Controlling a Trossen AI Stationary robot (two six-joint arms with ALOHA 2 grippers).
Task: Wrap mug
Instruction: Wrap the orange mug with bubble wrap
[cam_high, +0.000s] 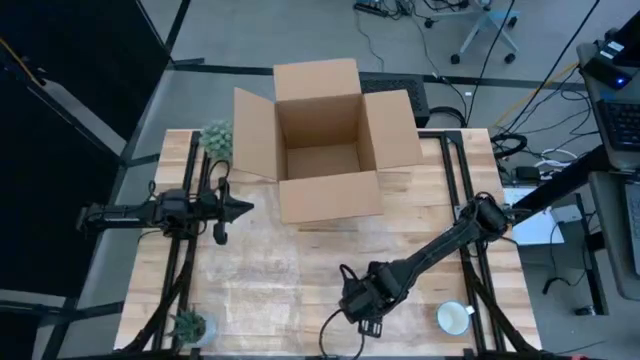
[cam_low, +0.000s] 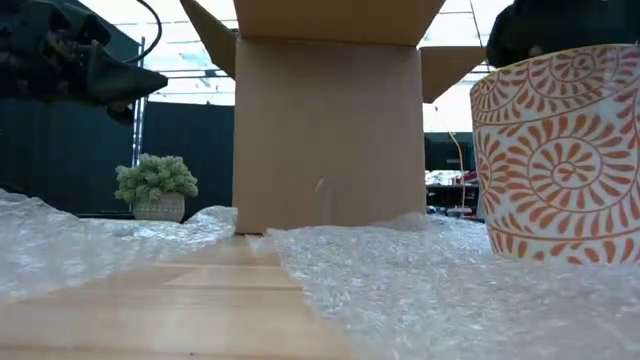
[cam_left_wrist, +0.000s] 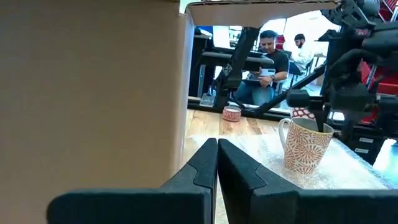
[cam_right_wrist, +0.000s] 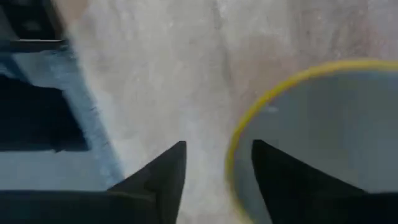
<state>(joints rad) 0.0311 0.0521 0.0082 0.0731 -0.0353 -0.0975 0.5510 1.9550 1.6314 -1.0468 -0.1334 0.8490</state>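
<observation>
The mug, white with an orange swirl pattern, stands upright on a sheet of bubble wrap near the table's front edge. It looms at the right of the low view, mug. My right gripper hangs over it from above and hides it in the high view. In the right wrist view the gripper is open, with one finger outside the mug's yellow-edged rim and one inside. My left gripper is shut and holds nothing, raised at the table's left beside the box. My right gripper straddles the mug's rim from above, fingers pointing down. A clear gap shows between the outer finger and the rim. Whether the inner finger touches the mug's wall, I cannot tell. The mug stands on the bubble wrap.
An open cardboard box stands at the table's far middle. Small potted plants sit at the far left and near left. A small round white cup stands near the front right corner. People sit beyond the table's right side.
</observation>
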